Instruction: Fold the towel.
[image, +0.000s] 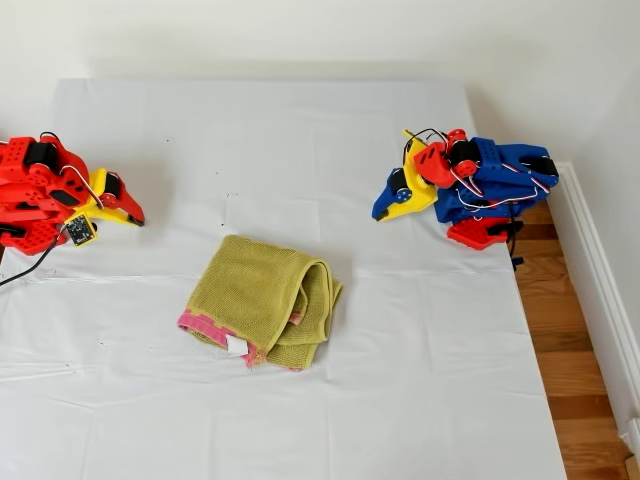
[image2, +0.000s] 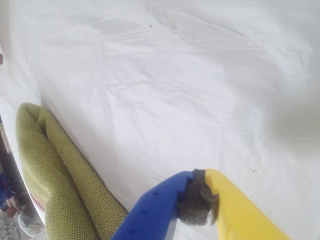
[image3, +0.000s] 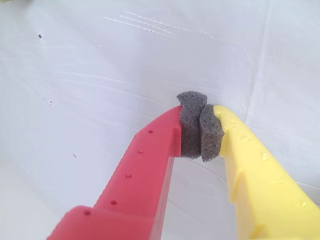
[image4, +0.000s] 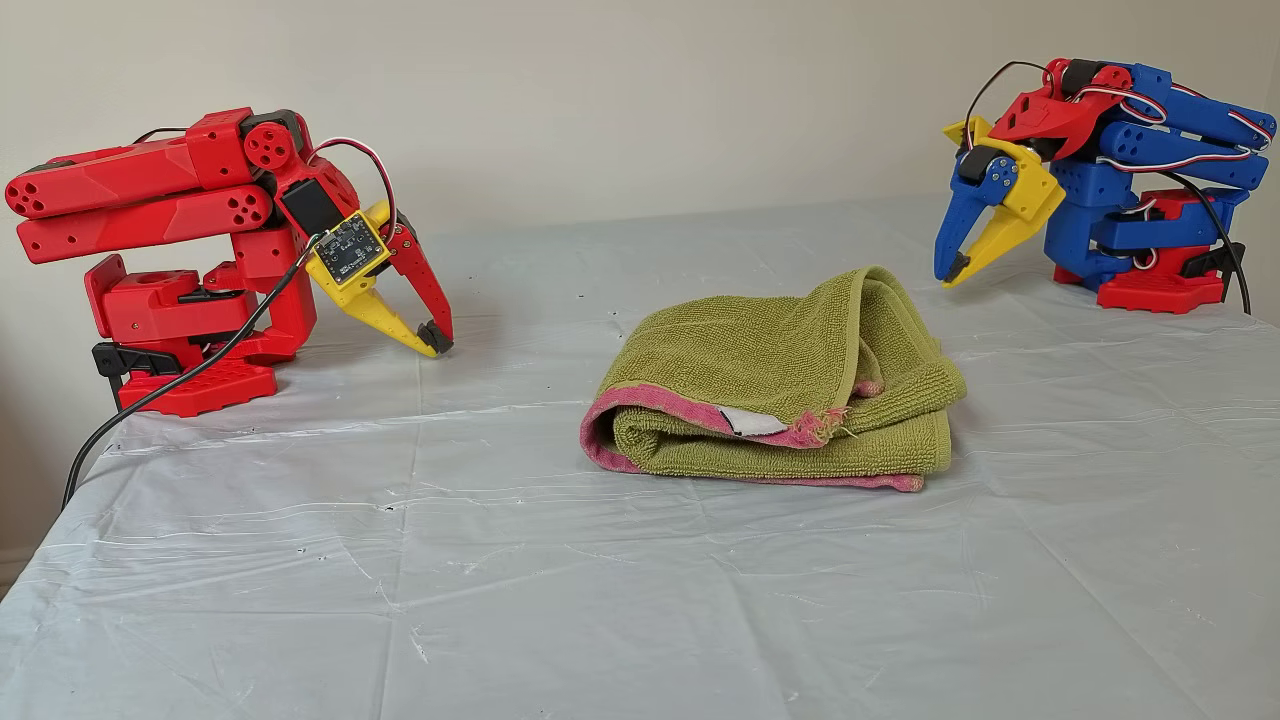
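Folding looks finished to me: the towel (image: 262, 300) lies in a thick bundle on the white sheet (image: 420, 400), between both arms, and my first gripper (image: 382, 214) and my second gripper (image: 139, 220) rest apart from it, jaws closed on nothing.

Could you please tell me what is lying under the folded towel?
The towel rests directly on the white sheet, which shows all around it. Nothing pokes out from beneath, but whatever lies under the sheet, or is tucked inside the towel's folds, is covered and cannot be seen.
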